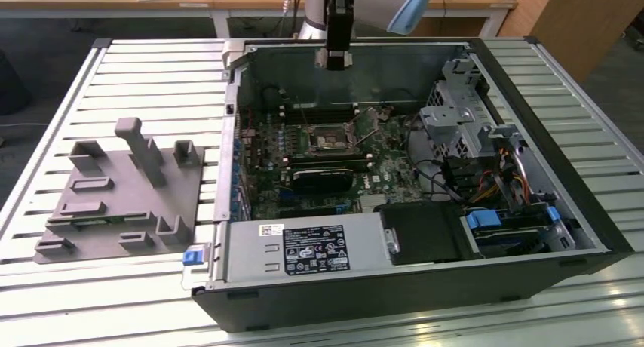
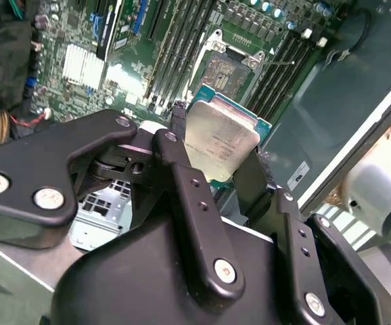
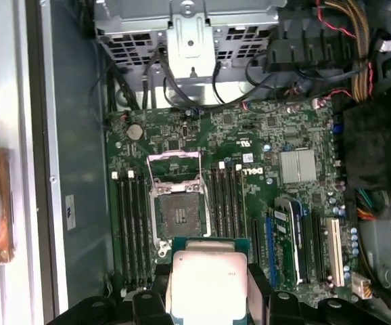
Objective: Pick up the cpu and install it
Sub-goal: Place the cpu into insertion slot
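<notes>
**Chip in the tool, above the open socket**

The black two-finger tool [image 2: 220, 154] is clamping the cpu [image 2: 222, 132], a small thin square chip with a silvery-grey metal top and pale edges. Its fingers [image 2: 177, 128] are closed only as far as the chip's width and are pressing on two opposite edges. In both wrist views the chip is hanging in the air with its metal top facing the cameras and is touching nothing but the tool.

Beyond the chip, the dark square socket with a metal frame [image 3: 176, 210] is lying on the green motherboard [image 3: 182, 135]. Its frame seems to be lifted open and its bed is looking bare, so I am judging that the picking is done and the carrying to the socket is in hand.

Seating the chip is asking for a square alignment with the socket and a gentle, level descent, because its contacts are probably delicate.

In the exterior view the tool [image 1: 334, 56] is hovering over the far part of the black open computer case [image 1: 563, 211]. The case is resting on the pale slatted metal worktop [image 1: 151, 83]. A grey plastic tray [image 1: 121, 196] is lying well apart, toward the exterior view's left.
</notes>
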Action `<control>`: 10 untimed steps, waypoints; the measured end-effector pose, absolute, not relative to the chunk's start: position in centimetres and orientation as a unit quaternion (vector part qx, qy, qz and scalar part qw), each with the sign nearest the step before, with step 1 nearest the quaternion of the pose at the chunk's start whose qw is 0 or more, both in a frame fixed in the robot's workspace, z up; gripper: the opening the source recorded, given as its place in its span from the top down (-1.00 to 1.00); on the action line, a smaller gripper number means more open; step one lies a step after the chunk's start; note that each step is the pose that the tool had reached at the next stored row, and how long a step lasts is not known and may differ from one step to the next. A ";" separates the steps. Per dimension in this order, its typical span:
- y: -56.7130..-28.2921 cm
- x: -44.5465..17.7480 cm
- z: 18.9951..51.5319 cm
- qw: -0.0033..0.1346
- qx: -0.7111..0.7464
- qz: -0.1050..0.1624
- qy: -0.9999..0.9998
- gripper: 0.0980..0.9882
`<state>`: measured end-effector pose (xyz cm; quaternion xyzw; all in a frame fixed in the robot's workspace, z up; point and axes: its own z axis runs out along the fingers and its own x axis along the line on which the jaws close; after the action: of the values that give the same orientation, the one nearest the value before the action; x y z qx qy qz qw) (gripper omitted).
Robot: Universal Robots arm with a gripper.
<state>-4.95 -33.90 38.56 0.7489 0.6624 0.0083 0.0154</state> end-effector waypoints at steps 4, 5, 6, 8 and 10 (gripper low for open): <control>-33.9 -4.9 38.5 0.016 0.766 0.008 0.642 0.03; -33.9 -4.9 38.5 0.016 0.770 0.008 0.638 0.03; -33.9 -5.0 38.5 0.016 0.774 0.008 0.633 0.03; -33.9 -4.9 38.5 0.016 0.782 0.008 0.623 0.03; -33.9 -4.9 38.5 0.016 0.789 0.007 0.615 0.03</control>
<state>-4.95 -33.85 38.51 0.7886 0.6147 0.0073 0.0160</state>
